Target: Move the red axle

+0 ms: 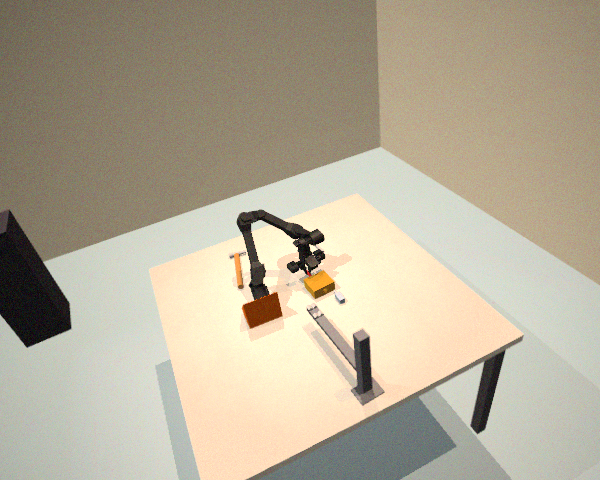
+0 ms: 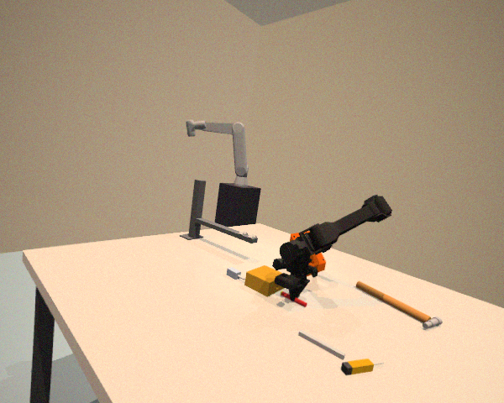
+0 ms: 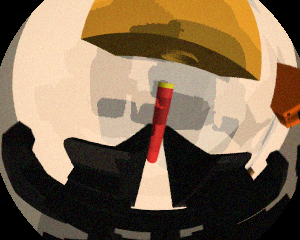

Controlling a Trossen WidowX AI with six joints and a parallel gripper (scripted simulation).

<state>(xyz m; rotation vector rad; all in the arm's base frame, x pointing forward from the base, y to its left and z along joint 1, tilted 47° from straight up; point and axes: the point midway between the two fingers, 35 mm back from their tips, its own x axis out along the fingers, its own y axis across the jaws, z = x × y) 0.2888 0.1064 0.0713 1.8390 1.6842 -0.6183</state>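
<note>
Down beside the yellow beam (image 1: 319,283) (image 2: 260,280) (image 3: 180,20), the gripper (image 1: 307,272) (image 2: 294,296) (image 3: 157,128) has its jaws closed on the red axle (image 1: 308,273) (image 2: 301,302) (image 3: 155,142). The axle is outside the beam, its yellow end facing the hole and a little apart from it. Both are well in from the edges of the worktop (image 1: 419,320) (image 2: 156,303) (image 3: 45,90).

In the top view, the grey bracket (image 1: 362,361) (image 2: 196,208) stands by the near edge, left of the right-hand corner, its long bar reaching inward; the V-blocks (image 1: 314,310) (image 2: 249,235) at its tip hold no axle. A small grey-blue block (image 1: 339,297) (image 2: 233,273) sits near the beam. The hammer (image 1: 238,271) (image 2: 393,302) lies toward the far edge, nearer the left corner, while the orange-brown panel (image 1: 262,310) is closer to the left edge.

In the exterior view, a thin grey strip (image 2: 322,345) and a yellow-and-black tool (image 2: 360,366) lie toward the near right of the worktop.
</note>
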